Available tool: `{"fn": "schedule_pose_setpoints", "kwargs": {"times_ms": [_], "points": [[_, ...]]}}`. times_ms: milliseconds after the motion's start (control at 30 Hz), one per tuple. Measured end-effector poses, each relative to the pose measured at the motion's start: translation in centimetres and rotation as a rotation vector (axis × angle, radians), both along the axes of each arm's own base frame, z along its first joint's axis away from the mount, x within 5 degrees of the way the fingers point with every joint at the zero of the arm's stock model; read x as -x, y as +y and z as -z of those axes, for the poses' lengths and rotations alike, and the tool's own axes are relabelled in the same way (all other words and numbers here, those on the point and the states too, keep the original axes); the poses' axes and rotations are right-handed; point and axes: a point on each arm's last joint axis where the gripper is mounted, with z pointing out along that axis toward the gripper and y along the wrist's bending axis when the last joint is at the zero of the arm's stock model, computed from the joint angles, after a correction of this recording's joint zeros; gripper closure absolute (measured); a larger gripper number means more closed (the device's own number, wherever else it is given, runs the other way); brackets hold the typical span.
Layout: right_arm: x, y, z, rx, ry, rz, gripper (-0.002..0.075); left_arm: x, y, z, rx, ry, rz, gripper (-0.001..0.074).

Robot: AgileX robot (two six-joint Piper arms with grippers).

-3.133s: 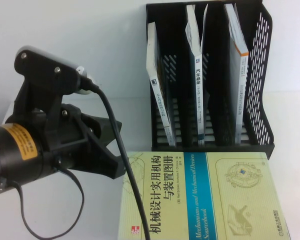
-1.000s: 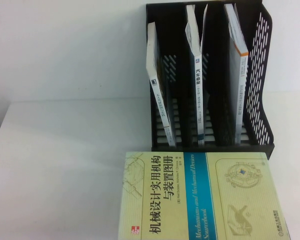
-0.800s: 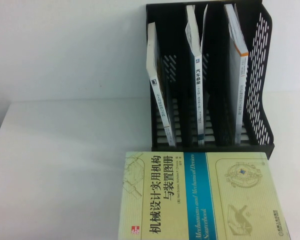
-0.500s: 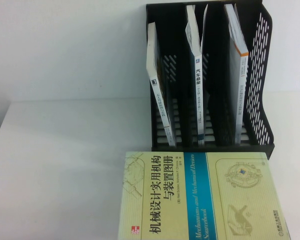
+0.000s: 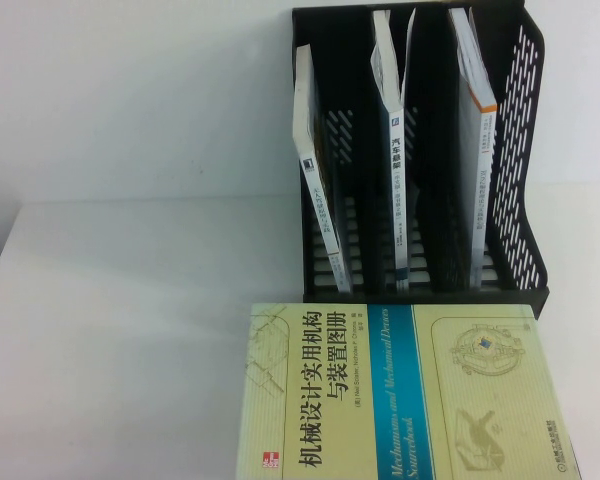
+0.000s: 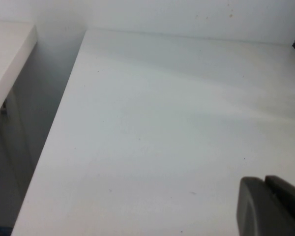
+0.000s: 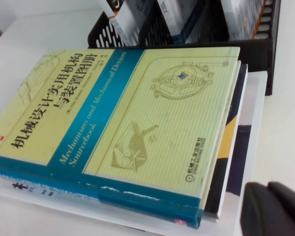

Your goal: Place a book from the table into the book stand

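A thick yellow-green book with a blue band (image 5: 400, 390) lies on top of a stack at the table's front, right before the black book stand (image 5: 525, 150). The stand's three slots each hold an upright book: left (image 5: 315, 190), middle (image 5: 395, 150), right (image 5: 475, 130). Neither arm shows in the high view. My right gripper (image 7: 268, 188) is shut and empty, hovering off the corner of the stack beside the book (image 7: 128, 113). My left gripper (image 6: 264, 181) is shut and empty above the bare white table (image 6: 162, 123).
Under the top book lie a dark book with an orange patch (image 7: 227, 142) and a white one (image 7: 250, 123). The stand (image 7: 255, 49) is just behind the stack. The table's left edge (image 6: 49, 137) drops into a gap beside another white surface (image 6: 10, 49).
The left arm, which filled the left of the high view three seconds ago, has withdrawn out of that view. Over the last second nothing has moved.
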Motion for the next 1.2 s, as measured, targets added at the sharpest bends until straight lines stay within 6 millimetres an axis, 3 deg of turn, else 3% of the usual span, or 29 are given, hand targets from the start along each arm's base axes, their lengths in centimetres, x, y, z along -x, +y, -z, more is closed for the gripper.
{"fn": "schedule_pose_setpoints", "kwargs": {"times_ms": [1200], "points": [[0.0,0.0,0.06,0.001,0.002,0.0,0.0729,0.0,-0.06,-0.01,-0.068,-0.009,0.028,0.0737]]}}
